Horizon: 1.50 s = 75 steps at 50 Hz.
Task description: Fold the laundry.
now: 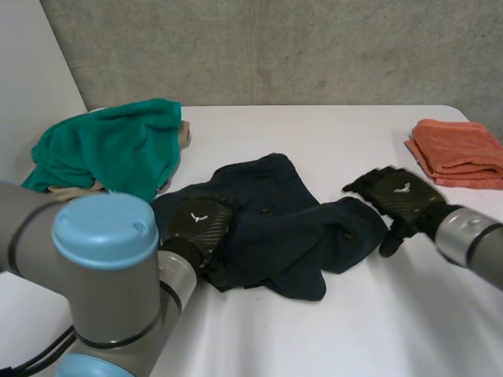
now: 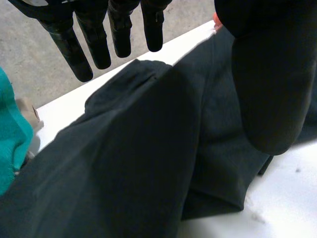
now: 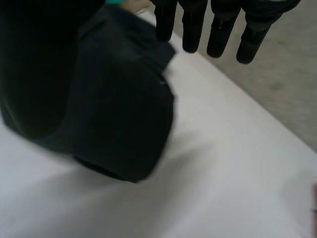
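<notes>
Above the crumpled navy garment (image 1: 275,212) hangs the left hand (image 1: 200,224), right hand (image 1: 397,195) at its edge, all fingers (image 2: 72,49) straight.

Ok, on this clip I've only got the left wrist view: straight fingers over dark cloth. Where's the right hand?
Observer: The right hand is at the dark garment's opposite end, with its fingers straight.
Reviewer: And the left hand, where on the cloth?
Observer: The left hand is on the garment's left part, near its edge.
Reviewer: Any other laundry?
Observer: A folded orange towel lies at the table's far right corner.
Reviewer: The teal bit I see?
Observer: It's a crumpled teal garment, heaped at the far left.
</notes>
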Each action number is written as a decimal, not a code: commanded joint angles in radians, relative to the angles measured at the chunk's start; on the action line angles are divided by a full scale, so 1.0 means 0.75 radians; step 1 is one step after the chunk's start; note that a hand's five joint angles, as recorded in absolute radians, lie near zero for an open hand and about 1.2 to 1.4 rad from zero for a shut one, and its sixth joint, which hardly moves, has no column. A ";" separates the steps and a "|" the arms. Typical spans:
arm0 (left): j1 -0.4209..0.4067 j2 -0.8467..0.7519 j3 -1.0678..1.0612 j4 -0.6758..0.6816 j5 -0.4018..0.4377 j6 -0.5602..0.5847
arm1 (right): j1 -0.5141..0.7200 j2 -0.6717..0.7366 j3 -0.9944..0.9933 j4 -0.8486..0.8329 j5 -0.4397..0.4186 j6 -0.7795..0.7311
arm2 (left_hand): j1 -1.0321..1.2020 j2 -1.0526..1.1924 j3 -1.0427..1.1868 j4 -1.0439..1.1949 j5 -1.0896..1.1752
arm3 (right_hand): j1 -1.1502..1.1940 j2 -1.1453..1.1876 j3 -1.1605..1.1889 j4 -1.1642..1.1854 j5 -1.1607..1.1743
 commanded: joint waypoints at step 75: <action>0.135 0.135 0.152 -0.045 0.050 -0.005 | 0.501 0.344 -0.568 -0.021 0.677 0.455 | 0.205 0.182 0.181 0.191 0.201 | 1.509 1.495 1.489 1.491 1.485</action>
